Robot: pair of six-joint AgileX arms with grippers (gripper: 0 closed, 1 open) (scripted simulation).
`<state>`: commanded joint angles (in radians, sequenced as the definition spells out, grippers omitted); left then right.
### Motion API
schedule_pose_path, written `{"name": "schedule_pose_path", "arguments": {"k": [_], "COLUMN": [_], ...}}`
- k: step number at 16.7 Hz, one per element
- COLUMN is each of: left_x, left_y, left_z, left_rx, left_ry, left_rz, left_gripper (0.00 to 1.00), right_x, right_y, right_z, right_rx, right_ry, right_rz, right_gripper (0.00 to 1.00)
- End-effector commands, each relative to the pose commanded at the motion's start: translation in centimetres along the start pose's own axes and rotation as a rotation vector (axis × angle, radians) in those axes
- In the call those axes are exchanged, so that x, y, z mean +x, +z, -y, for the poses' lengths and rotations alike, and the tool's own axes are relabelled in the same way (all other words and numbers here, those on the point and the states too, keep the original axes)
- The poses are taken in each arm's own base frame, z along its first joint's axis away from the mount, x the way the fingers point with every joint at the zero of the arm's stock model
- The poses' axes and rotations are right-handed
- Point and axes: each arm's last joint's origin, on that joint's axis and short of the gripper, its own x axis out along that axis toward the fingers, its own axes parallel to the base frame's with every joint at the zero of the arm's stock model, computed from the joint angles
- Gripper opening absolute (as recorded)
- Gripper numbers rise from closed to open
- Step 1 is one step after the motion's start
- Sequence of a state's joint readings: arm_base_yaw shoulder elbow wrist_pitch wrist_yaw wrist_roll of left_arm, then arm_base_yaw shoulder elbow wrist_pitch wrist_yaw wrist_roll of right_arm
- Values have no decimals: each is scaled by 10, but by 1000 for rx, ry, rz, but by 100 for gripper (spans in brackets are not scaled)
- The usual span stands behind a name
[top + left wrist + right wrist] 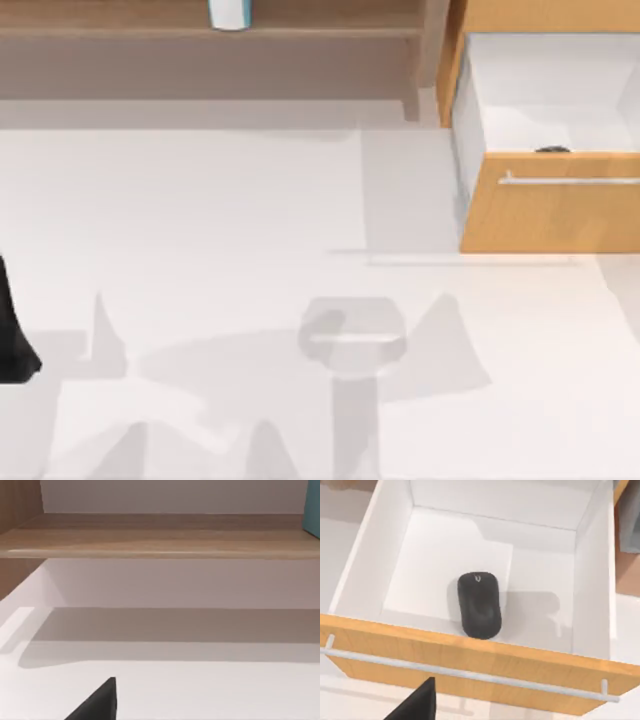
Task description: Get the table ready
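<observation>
One black mouse (479, 605) lies in the open drawer (445, 555) of the orange-wood cabinet (545, 215), which sits on the table (200, 220) at about two o'clock in the top view. The right wrist camera looks straight down into that drawer, so the step in hand looks like fetching the mouse. Next move, I'd judge: the right arm drops in past the bar handle (470, 675) and closes across the mouse's narrow sides. The left arm (15, 330) waits at nine o'clock. Whether either gripper's fingers are open or closed, I cannot tell. Up at twelve, a shelf (200, 20) carries a blue-and-white container (229, 14).
</observation>
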<state>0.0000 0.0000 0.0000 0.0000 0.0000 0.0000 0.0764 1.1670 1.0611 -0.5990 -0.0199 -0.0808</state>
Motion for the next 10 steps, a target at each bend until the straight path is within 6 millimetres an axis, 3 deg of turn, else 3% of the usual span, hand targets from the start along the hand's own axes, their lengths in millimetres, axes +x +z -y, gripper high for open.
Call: {"name": "schedule_pose_path", "arguments": {"k": [3,5,10], "left_x": [0,0,0], "left_y": [0,0,0], "left_z": [0,0,0], "left_rx": [0,0,0], "left_ry": [0,0,0], "left_rz": [0,0,0], "left_gripper": [100,100,100], "right_x": [65,113,216], "right_y": [46,63,67], "right_z": [-1,-4,-13], "right_rx": [-29,-47,-85], "right_ry": [35,54,92], "right_rz": [-214,-341,-599], "right_gripper": [100,100,100]}}
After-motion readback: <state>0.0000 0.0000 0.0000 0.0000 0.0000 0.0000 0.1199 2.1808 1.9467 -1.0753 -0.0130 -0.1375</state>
